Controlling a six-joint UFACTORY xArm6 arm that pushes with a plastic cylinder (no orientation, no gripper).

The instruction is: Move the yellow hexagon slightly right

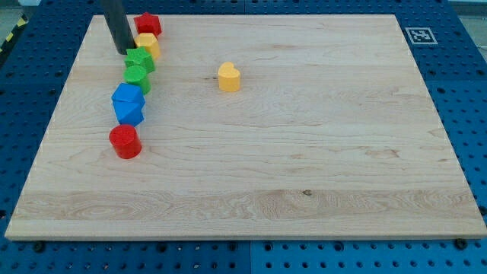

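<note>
Camera view. The desk (304, 175) is a pale wooden board on a blue perforated base. A column of blocks runs down the view's left side: a red star-like block (147, 23) at the top, the yellow hexagon (149, 44) just below it and touching or nearly touching it, then a green star-shaped block (139, 59), a second green block (137, 75), two blue blocks (128, 97) and (130, 113) pressed together, and a red cylinder (125, 141) at the bottom. A yellow heart-shaped block (229, 77) sits well apart towards the middle.

My tip (124, 52) rests at the upper left of the column, just left of the yellow hexagon and beside the upper green block. This arm carries no claw, only the rod, so no open or closed state can be told.

Assessment: the tip's station on the hexagon's left side suits a rightward push. The board to the hexagon's right is bare as far as the heart, so a small shift looks unobstructed. Risk: the tip sits so near the green star that a push may drag it, or nudge the red star.

Containers: none seen; every block lies directly on the desk.
</note>
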